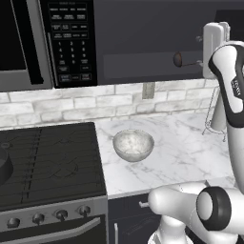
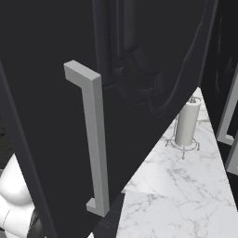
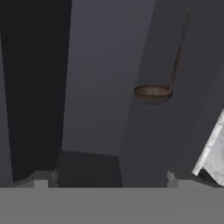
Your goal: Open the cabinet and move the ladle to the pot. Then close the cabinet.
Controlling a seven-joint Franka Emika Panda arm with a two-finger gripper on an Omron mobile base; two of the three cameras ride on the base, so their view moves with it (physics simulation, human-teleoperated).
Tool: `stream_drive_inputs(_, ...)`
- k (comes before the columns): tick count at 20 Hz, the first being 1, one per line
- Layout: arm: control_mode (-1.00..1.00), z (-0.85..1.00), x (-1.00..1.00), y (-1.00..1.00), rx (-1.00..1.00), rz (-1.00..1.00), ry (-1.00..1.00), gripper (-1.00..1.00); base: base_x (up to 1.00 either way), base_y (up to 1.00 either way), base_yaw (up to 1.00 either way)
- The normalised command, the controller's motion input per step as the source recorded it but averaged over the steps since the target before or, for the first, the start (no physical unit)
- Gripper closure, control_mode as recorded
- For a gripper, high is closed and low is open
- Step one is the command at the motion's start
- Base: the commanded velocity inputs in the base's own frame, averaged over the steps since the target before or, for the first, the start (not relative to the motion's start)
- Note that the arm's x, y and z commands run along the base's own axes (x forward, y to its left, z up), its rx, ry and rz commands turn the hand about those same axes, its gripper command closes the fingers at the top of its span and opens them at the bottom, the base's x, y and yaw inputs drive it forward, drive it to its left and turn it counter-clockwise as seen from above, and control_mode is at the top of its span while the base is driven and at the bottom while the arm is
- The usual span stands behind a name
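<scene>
The cabinet (image 1: pixel 143 38) stands open above the counter. Its ornate dark door (image 2: pixel 46 116), with a silver bar handle (image 2: pixel 95 139), is swung out toward the right base camera. Inside lies the ladle (image 1: pixel 178 59), a small brown cup with its thin handle pointing right. In the hand view the ladle (image 3: pixel 152 93) is ahead and to the upper right. My gripper (image 3: pixel 109 180) is open, short of the ladle, with nothing between its fingertips (image 3: pixel 41 178). My white hand (image 1: pixel 214 47) hovers short of the ladle's cup. A sliver of the dark pot (image 1: pixel 3 167) shows on the stove at the left edge.
A black microwave (image 1: pixel 66 40) hangs left of the cabinet. A pale speckled bowl (image 1: pixel 133 144) sits on the marble counter (image 1: pixel 181 143) beside the black stove (image 1: pixel 52 162). A paper towel roll (image 2: pixel 187 123) stands at the back right, under the open door.
</scene>
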Motion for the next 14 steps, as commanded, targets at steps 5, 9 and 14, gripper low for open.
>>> stream_drive_inputs(5, -1.00, 0.00, 0.11, 0.00, 0.00, 0.00, 0.00, -1.00, 0.00, 0.00, 0.00)
stream_drive_inputs(9, -1.00, 0.00, 0.13, 0.00, 0.00, 0.00, 0.00, -1.00, 0.00, 0.00, 0.00)
stream_drive_inputs(14, -1.00, 0.00, 0.17, 0.00, 0.00, 0.00, 0.00, -1.00, 0.00, 0.00, 0.00)
